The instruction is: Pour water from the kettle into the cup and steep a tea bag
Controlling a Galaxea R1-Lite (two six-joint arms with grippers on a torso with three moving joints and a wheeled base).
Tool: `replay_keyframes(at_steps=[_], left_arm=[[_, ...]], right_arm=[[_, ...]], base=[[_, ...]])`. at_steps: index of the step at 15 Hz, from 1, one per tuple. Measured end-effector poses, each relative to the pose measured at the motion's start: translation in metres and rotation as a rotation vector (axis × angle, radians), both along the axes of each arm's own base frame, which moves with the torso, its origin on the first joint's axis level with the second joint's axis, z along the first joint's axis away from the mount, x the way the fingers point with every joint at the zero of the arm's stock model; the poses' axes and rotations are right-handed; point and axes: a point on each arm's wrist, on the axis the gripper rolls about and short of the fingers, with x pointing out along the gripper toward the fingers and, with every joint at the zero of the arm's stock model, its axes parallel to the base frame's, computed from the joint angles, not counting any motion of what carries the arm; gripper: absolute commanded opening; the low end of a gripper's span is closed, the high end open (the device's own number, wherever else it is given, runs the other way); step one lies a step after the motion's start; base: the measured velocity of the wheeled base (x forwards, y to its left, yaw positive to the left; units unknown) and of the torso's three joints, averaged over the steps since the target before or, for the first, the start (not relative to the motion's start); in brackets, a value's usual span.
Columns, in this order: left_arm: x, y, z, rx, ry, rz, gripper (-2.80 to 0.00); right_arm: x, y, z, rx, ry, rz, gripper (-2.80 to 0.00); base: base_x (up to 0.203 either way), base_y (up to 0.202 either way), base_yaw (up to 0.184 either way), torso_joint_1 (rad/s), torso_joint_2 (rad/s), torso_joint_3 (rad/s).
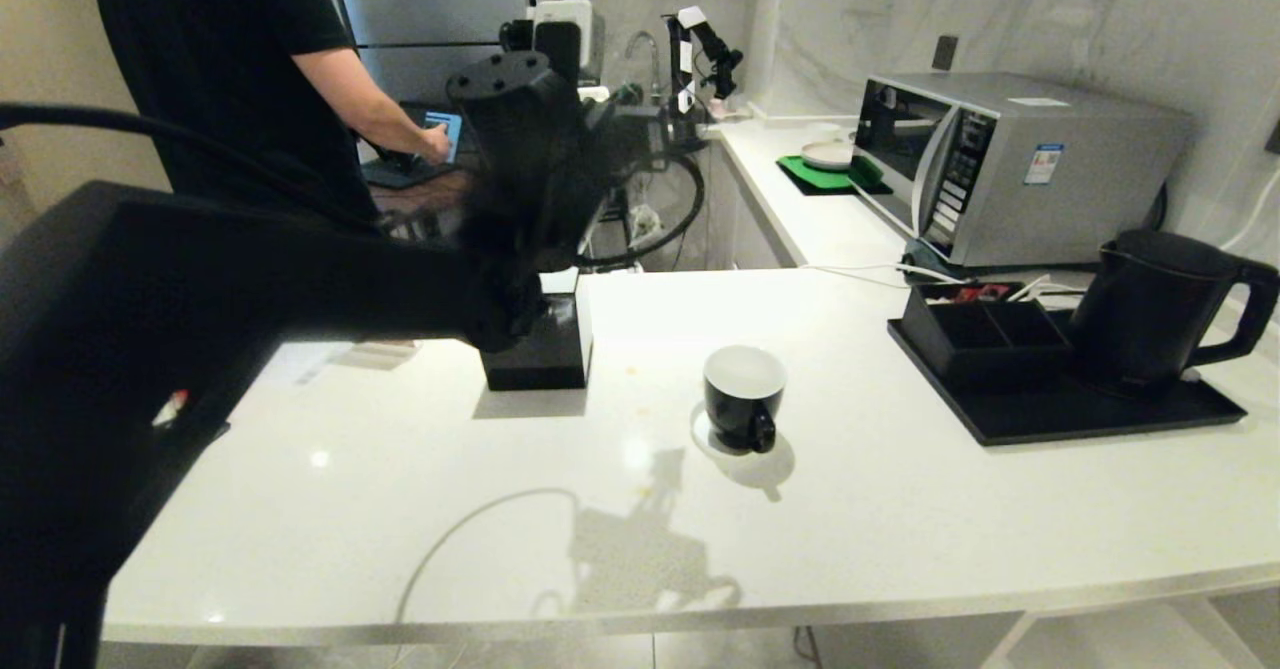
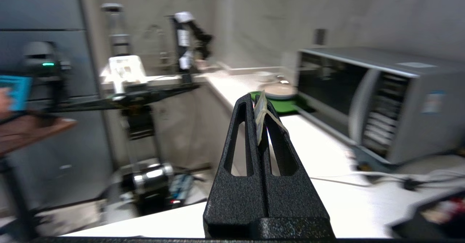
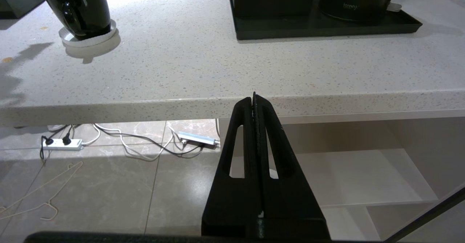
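Left gripper (image 2: 258,99) clenched on tea bag tag (image 2: 260,116), raised beside tissue box (image 1: 537,344); right gripper (image 3: 254,97) clenched, empty, below counter edge (image 3: 145,103); cup (image 1: 744,394) mid-counter; kettle (image 1: 1150,309) on tray (image 1: 1050,414), probably heavy, rigid; grasp by loop handle.

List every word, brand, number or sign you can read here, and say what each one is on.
"tonney", or something close to it: pale brand lettering low on the kettle body; the letters are small, so the spelling is uncertain.
Blue and white sticker on the microwave: too small to read.
Microwave control panel markings: too small to read.
White label on the microwave top: unreadable.
Nothing else legible.
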Motion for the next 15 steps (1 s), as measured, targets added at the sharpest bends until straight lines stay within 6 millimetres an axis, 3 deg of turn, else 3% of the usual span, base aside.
replay_keyframes(at_steps=[3,7,15], left_arm=[[0.014,0.032,0.005,0.005,0.010,0.078,-2.80],[0.026,0.060,0.002,0.032,0.057,0.145,-2.80],[0.042,0.086,-0.015,0.079,0.155,0.213,-2.80]], right_arm=[[0.000,0.000,0.000,0.000,0.000,0.000,-2.80],[0.000,0.000,0.000,0.000,0.000,0.000,-2.80],[0.000,0.000,0.000,0.000,0.000,0.000,-2.80]], base=[[0.000,0.000,0.000,0.000,0.00,0.000],[0.000,0.000,0.000,0.000,0.00,0.000],[0.000,0.000,0.000,0.000,0.00,0.000]])
